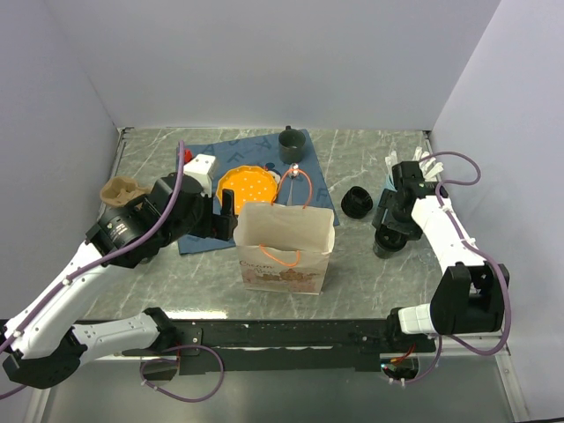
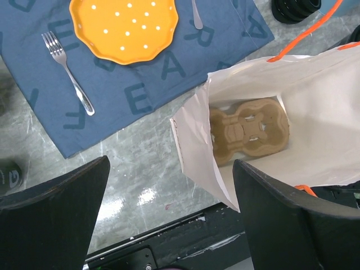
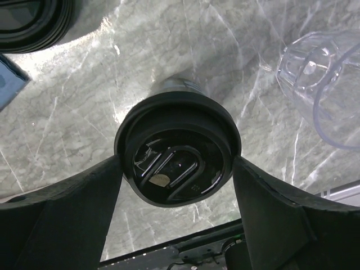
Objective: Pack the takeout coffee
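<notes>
One cup carrier (image 2: pixel 247 132) lies flat inside the open paper bag (image 2: pixel 315 95), below the left gripper (image 2: pixel 171 169), whose fingers are spread. The right gripper (image 3: pixel 177 164) is closing around the lidded coffee cup (image 3: pixel 177 149) at its rim.

I count two carriers (image 2: pixel 247 130), one bag (image 1: pixel 284 256), one plate (image 1: pixel 247 185), one fork (image 2: pixel 67 72), one mug (image 1: pixel 289 139), one lidded cup (image 3: pixel 177 149), one clear cup (image 3: pixel 326 84) and one mat (image 2: pixel 146 84).

Plain pale walls (image 1: pixel 264 62) enclose a grey marble table (image 1: pixel 370 282).
</notes>
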